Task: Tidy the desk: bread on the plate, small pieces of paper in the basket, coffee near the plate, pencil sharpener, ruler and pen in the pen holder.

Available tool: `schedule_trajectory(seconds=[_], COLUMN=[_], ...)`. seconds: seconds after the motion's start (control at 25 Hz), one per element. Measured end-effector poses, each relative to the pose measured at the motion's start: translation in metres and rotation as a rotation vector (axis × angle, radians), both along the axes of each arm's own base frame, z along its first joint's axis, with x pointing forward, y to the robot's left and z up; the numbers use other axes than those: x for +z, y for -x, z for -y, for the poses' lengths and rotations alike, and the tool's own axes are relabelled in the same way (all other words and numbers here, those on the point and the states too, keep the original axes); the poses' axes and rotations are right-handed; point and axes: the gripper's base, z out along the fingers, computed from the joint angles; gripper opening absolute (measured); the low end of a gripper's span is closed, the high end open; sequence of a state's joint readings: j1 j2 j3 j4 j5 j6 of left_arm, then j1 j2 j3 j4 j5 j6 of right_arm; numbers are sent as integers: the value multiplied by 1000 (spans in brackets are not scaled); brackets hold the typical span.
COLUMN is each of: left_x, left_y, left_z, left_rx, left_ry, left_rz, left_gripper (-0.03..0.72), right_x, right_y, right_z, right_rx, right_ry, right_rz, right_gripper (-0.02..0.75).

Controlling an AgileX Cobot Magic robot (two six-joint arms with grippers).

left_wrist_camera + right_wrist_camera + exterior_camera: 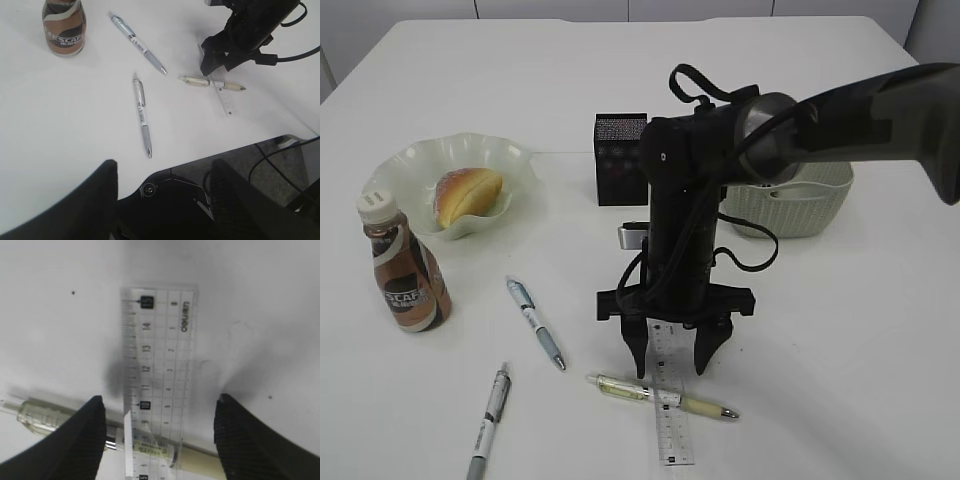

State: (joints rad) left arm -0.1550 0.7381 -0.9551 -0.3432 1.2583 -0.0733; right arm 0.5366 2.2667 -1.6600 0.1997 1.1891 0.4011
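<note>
My right gripper point(668, 368) is open, pointing down, its fingers either side of the clear ruler point(672, 405), which lies across a yellowish pen point(665, 395). The right wrist view shows the ruler point(157, 375) over that pen point(45, 416) between the open fingers point(159, 402). A blue-grip pen point(536, 322) and a grey pen point(489, 412) lie to the left. The bread point(468, 193) is on the green plate point(520, 165), the coffee bottle point(404, 268) just in front. The black pen holder point(617, 158) and pale basket point(800, 205) stand behind the arm. My left gripper point(162, 172) is open and empty off the table's edge.
The right wrist's silver camera point(631, 236), partly hidden by the right arm, shows in front of the pen holder. The left wrist view shows the bottle point(63, 26), the three pens and the ruler point(222, 94) from the front edge, with cables below the table.
</note>
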Motion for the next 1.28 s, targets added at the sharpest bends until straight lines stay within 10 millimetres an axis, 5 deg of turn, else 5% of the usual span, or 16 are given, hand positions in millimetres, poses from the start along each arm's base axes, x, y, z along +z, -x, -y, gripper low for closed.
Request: schedule_trajectory(seconds=[0.48, 0.76, 1.28], left_x=[0, 1, 1], left_y=[0, 1, 1], left_z=[0, 2, 4], left_rx=[0, -8, -14], left_ry=[0, 26, 45], left_rz=[0, -4, -7], left_gripper=[433, 433, 433], right_x=[0, 0, 0], right_y=[0, 0, -2], right_z=[0, 1, 1], right_rx=[6, 9, 14], right_ry=[2, 4, 6], right_rz=[2, 6, 21], right_gripper=[485, 354, 249])
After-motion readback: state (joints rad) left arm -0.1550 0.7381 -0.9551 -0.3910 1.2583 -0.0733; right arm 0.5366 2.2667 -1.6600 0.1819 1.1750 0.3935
